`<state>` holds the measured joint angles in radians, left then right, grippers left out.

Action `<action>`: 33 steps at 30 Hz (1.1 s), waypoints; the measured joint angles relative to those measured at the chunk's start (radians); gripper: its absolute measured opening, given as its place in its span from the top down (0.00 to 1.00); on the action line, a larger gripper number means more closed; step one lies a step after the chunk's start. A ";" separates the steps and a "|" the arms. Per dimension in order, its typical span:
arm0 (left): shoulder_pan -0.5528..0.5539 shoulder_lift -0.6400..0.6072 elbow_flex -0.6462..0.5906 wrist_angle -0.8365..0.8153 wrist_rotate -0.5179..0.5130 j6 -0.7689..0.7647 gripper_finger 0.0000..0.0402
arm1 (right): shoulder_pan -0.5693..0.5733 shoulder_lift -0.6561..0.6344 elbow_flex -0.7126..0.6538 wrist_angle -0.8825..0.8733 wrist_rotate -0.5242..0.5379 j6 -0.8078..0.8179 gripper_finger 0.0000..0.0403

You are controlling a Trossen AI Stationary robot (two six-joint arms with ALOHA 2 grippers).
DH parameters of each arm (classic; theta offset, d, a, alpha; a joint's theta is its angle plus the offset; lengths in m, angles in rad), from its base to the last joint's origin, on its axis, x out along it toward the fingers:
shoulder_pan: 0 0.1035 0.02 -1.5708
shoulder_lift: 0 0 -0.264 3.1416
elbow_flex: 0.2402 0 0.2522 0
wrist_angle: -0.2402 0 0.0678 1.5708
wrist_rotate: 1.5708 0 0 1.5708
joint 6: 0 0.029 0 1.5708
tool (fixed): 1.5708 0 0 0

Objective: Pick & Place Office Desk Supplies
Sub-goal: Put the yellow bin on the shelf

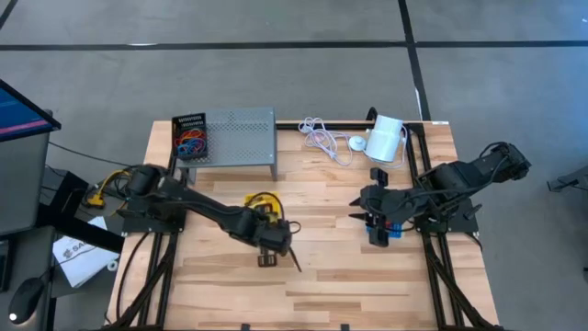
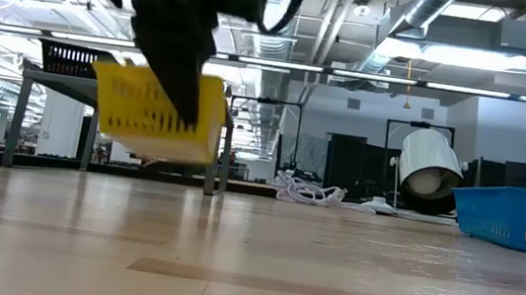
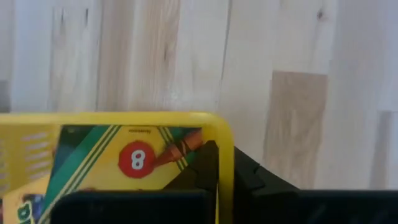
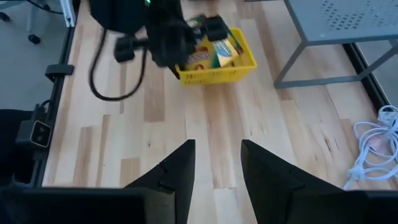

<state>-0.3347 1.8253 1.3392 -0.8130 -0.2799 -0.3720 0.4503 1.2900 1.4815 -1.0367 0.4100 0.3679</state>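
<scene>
Pale butcher-block planks are filling the foreground, the wooden table point(image 2: 259, 266) running back toward a dim hall of ducts and strip lights. On it a grey perforated metal stand point(image 1: 241, 133) is standing at the far edge, a black bin point(image 1: 191, 138) of coloured rubber bands point(image 1: 190, 142) sitting on its left end. Right of it a white cable point(image 1: 322, 138) is lying coiled beside a white cylinder point(image 1: 386, 138). Mid-table, the left gripper point(image 4: 202, 31) is clamping shut on the wall of a slotted yellow bin point(image 4: 217, 62), holding it tilted clear of the wood, a crayon box point(image 3: 134, 162) showing inside. The right gripper point(image 4: 217, 171) is hovering near the right edge with jaws part open and empty, over a blue bin point(image 2: 518, 216). Bare planks are lying open between the arms.
</scene>
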 joint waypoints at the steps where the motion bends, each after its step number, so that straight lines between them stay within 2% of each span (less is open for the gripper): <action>1: -0.006 -0.018 0.000 -0.014 -0.001 -0.011 1.00 | 0.000 0.000 0.000 0.000 0.003 0.000 0.69; 10: -0.056 -0.145 0.008 -0.221 -0.027 -0.082 1.00 | -0.001 0.000 0.000 0.011 0.011 0.004 0.69; 19: -0.071 -0.143 0.234 -0.543 -0.146 -0.013 1.00 | -0.001 0.000 0.000 0.029 0.019 0.034 0.69; 26: 0.043 -0.175 0.298 -0.613 -0.183 0.173 1.00 | -0.001 0.000 0.000 0.038 0.037 0.062 0.69; 31: 0.203 -0.256 0.255 -0.576 -0.174 0.286 1.00 | 0.000 0.000 0.000 0.036 0.037 0.077 0.69; 33: 0.273 -0.305 0.227 -0.528 -0.135 0.339 1.00 | 0.000 0.000 0.000 0.035 0.037 0.078 0.69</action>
<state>-0.0615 1.5204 1.5660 -1.3410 -0.4152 -0.0335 0.4503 1.2903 1.4815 -1.0019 0.4469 0.4458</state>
